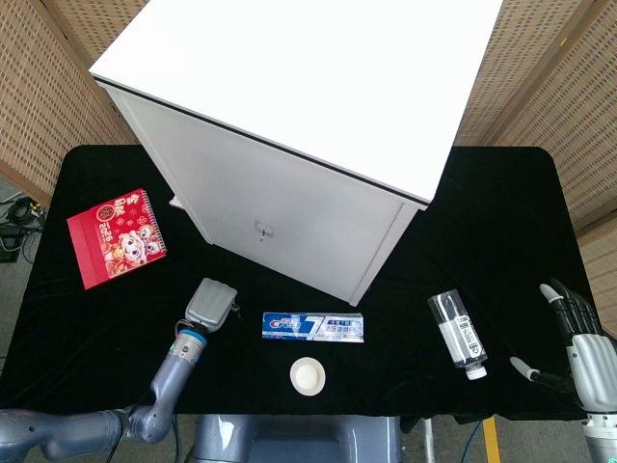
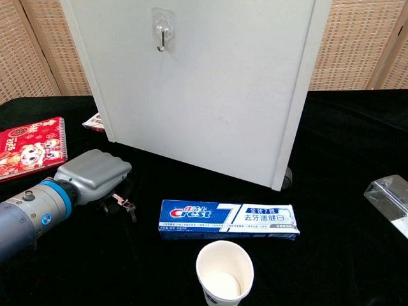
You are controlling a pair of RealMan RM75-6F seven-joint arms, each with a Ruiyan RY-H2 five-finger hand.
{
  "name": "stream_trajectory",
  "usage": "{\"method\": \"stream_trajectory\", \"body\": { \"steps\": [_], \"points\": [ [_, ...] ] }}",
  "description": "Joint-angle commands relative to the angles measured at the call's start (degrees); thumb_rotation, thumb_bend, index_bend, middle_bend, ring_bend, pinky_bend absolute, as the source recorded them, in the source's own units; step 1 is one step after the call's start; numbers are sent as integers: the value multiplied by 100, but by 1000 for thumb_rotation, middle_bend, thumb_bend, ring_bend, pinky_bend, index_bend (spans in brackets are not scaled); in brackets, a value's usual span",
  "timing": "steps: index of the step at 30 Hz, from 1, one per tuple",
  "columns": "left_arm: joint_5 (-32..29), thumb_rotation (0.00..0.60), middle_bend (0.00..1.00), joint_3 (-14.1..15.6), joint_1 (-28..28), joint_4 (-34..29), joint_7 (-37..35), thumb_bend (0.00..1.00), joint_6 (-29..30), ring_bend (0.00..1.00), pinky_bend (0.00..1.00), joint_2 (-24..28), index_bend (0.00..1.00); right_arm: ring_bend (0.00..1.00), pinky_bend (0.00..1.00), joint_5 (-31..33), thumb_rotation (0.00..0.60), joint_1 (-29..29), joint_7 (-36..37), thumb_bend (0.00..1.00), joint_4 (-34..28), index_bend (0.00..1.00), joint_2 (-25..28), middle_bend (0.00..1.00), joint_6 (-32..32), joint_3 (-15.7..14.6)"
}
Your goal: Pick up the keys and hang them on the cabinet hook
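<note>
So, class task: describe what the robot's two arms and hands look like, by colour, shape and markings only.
The left hand has a smooth silver-grey shell with dark fingers beneath. Its wrist carries a blue band, then a rounded metallic grey-blue forearm with small screws. In the head view a small green spot shows at that wrist. The right hand is silver-grey with black segmented fingers and pale tips.

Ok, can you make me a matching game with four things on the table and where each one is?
Things:
1. keys
2. paper cup
3. red notebook
4. hook

Places:
A. high on the white cabinet's front
B. right by the left hand's fingers
C. far left on the black cloth
D. in front of the toothpaste box

Pairs: 1-B, 2-D, 3-C, 4-A
</note>
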Motion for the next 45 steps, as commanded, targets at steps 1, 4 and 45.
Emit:
{"method": "stream_trajectory", "body": {
  "steps": [1, 4, 45],
  "points": [
    [-9, 600, 877, -7, -25, 44, 9, 367, 7, 830, 741, -41, 488, 0, 0, 9, 600, 5, 8, 89, 4, 0, 0, 0, -10, 4],
    [-52, 600, 877, -15, -57, 112, 44, 367, 2, 831, 741, -108, 488, 0, 0, 22, 600, 5, 46, 89, 13, 0, 9, 0, -12, 11],
    [-158, 600, 877, 14, -170, 378, 140, 449, 102, 831, 741, -354, 550, 0, 0, 16, 600, 4, 99, 89, 28, 0, 15, 0, -17, 14]
  ]
}}
